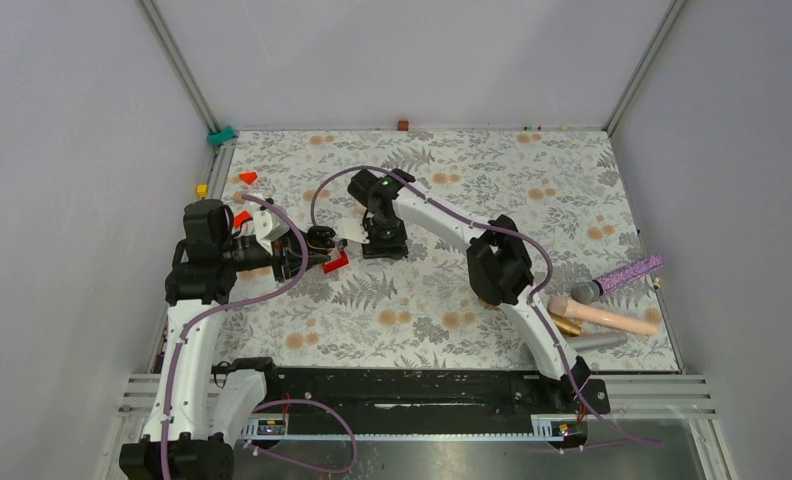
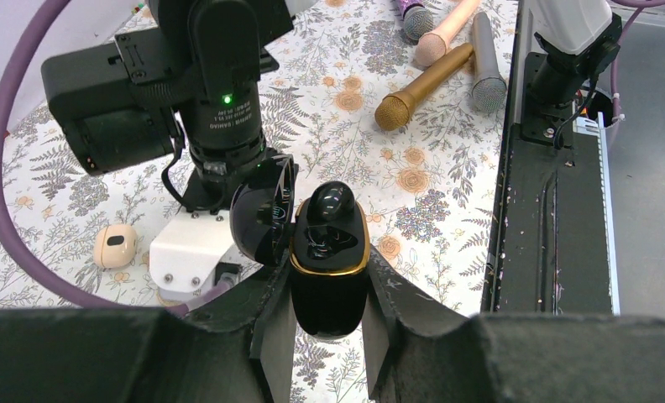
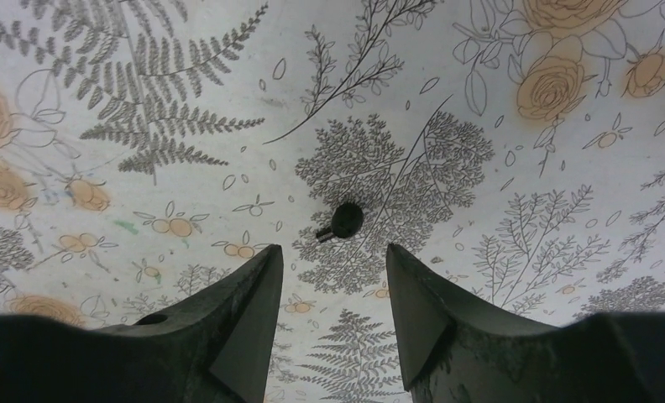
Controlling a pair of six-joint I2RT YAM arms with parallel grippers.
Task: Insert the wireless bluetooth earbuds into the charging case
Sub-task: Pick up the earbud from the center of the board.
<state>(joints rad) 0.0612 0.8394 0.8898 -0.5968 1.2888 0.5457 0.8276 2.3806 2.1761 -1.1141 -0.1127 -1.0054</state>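
Right claw [image 3: 332, 256] stands open just short of the black earbud [image 3: 346, 220]; centre it between the jaws, then close gently. Left claw [image 2: 329, 281] grips the open charging case [image 2: 329, 248].

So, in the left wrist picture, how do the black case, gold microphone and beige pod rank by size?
1. black case, though nearness inflates it
2. gold microphone
3. beige pod, smallest

The right gripper [image 3: 333, 253] held its two fingers [image 3: 237, 323] apart. A tiny black earbud [image 3: 346, 220] lay on the flowery table [image 3: 497, 109] at twelve o'clock, just past them.
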